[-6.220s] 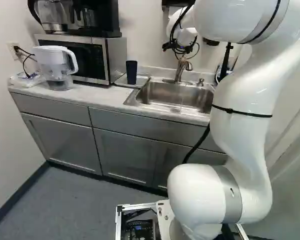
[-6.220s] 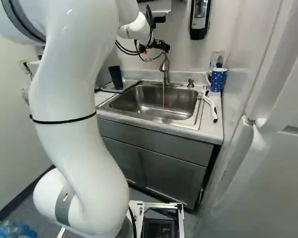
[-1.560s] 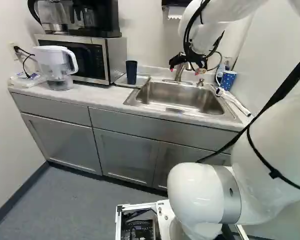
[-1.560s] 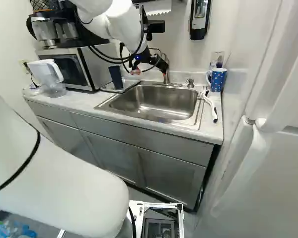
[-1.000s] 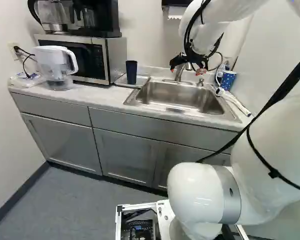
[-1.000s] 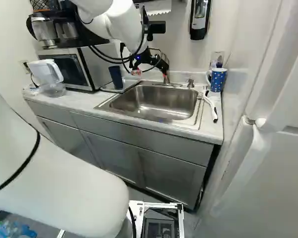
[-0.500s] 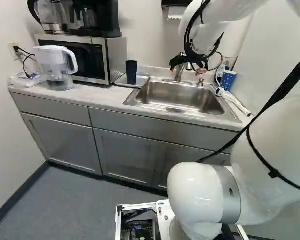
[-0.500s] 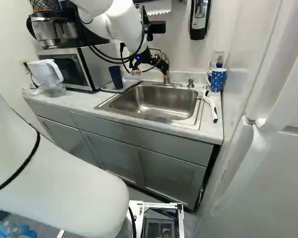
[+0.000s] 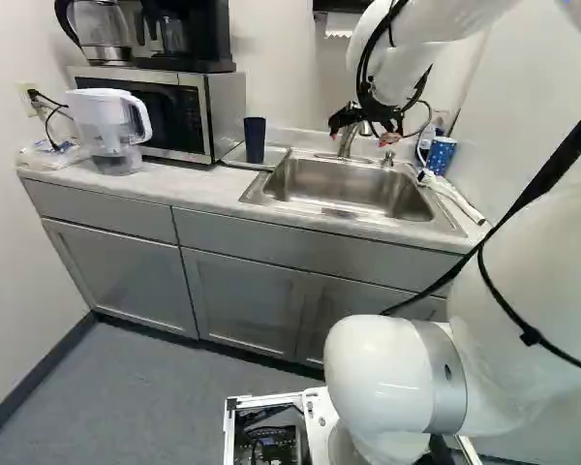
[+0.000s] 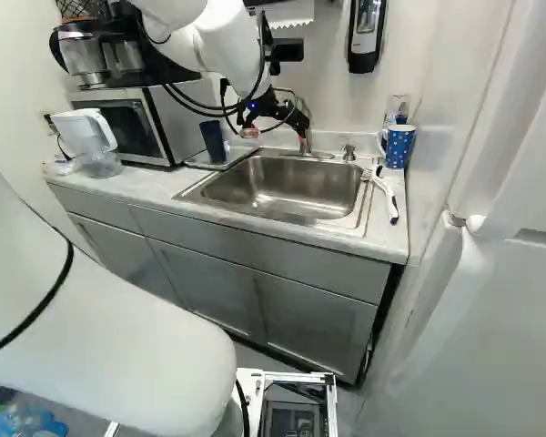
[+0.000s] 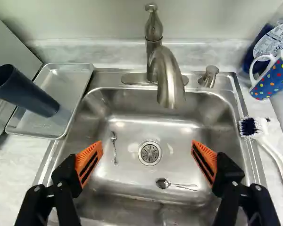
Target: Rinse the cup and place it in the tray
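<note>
High over the sink (image 9: 344,208), my gripper (image 9: 362,136) hangs near the faucet in the left base view. In the wrist view the gripper (image 11: 147,157) is open, its orange-padded fingers wide apart with nothing between them. A dark blue cup (image 11: 26,92) stands upright on the metal tray (image 11: 55,126), left of the sink in the base views and clear of the gripper. The faucet (image 11: 170,82) arches over the basin ahead of the fingers, and no water runs from it.
Two spoons (image 11: 162,183) lie in the basin by the drain. A white brush (image 10: 385,196) and a dotted mug (image 10: 399,146) are on the counter's right side. Microwave (image 9: 165,111) and water pitcher (image 9: 109,126) stand beyond the tray; a soap dispenser (image 10: 367,35) hangs above.
Since the earliest frames my arm has swung to a new pose, bringing the gripper over the sink. The water stream under the faucet has stopped. During the last second nothing visibly shifts.
</note>
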Tool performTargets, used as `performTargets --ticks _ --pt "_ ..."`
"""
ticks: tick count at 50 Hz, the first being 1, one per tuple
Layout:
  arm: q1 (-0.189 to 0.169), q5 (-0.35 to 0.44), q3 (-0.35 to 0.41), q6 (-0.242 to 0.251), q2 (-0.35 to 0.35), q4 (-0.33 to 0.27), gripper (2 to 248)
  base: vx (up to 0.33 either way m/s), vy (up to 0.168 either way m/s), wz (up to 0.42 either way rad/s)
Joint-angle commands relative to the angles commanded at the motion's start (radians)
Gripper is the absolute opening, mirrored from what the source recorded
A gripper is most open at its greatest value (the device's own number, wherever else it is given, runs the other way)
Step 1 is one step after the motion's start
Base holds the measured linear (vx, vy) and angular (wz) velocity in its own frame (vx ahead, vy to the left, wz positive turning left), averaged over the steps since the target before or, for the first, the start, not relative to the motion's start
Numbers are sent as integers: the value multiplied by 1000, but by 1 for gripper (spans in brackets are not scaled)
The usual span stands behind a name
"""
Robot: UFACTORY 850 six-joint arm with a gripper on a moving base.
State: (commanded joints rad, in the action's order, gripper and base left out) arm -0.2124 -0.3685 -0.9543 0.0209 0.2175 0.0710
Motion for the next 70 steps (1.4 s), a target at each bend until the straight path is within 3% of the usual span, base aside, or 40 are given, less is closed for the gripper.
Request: performTargets --ticks 70 --pt "0 0 0 0 0 0 247 -110 2 -2"
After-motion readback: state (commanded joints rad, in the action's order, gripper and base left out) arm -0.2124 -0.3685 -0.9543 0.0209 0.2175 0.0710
